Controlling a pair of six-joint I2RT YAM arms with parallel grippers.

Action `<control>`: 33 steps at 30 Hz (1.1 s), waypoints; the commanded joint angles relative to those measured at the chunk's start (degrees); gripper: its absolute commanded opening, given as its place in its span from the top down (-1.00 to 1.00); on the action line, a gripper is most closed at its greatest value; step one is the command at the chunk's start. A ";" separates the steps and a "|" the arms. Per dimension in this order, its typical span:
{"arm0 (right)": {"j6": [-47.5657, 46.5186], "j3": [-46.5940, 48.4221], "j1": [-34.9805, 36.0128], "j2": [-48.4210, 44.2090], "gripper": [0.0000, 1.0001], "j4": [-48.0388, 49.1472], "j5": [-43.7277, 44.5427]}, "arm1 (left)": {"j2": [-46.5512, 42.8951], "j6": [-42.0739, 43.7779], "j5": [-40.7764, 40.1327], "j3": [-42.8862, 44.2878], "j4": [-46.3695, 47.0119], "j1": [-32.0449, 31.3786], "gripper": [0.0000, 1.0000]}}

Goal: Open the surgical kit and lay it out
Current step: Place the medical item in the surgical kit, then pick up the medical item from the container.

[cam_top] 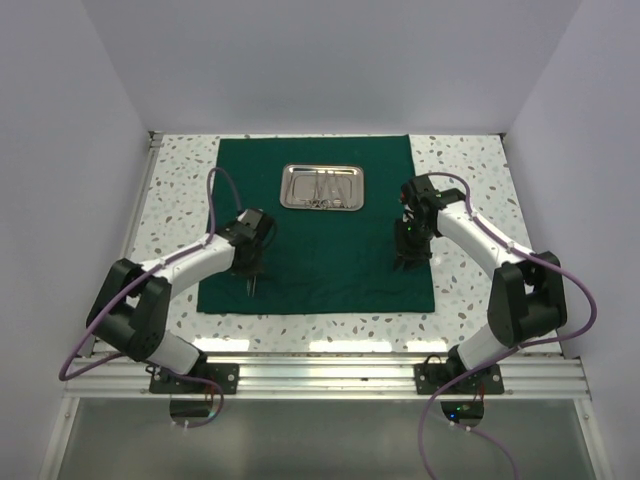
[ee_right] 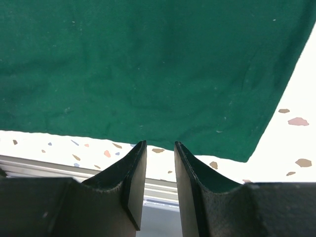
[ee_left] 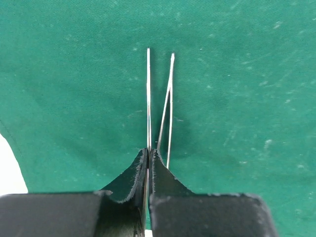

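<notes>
Above the cloth point(cam_top: 330, 262), left gripper point(ee_left: 149, 151) clamps tweezers point(ee_left: 148, 98), tips pointing nearward (right gripper point(ee_right: 160, 143) slightly parted, empty)

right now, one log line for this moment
left gripper: shut on tweezers, over cloth | right gripper: open, empty, near cloth's right edge | tray: on cloth, tools inside
</notes>
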 commanded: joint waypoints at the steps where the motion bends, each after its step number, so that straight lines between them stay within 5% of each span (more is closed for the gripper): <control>1: -0.97 -0.23 0.19 -2.70 0.34 0.76 -1.96 | -2.94 -2.94 0.19 -0.85 4.44 -0.53 1.00; 4: -0.88 -0.40 0.11 -3.05 0.34 0.76 -1.78 | -2.85 -2.68 -0.43 -0.15 3.75 -0.53 0.13; 7: -0.97 -0.67 0.02 -3.31 0.34 0.67 -1.34 | -2.32 -2.06 -1.57 3.45 0.68 -0.53 -0.12; 14: -1.14 -0.49 0.02 -3.31 0.34 0.05 0.15 | 2.24 3.12 -6.05 21.43 -3.99 -0.45 -0.07; 26: -1.32 1.88 0.11 -3.57 0.34 -2.76 3.05 | 38.51 14.55 -3.16 61.95 -3.91 3.94 0.14; 33: -1.94 3.28 0.11 -3.58 0.34 -5.39 5.95 | 51.11 18.41 -0.96 78.07 -4.17 5.27 0.15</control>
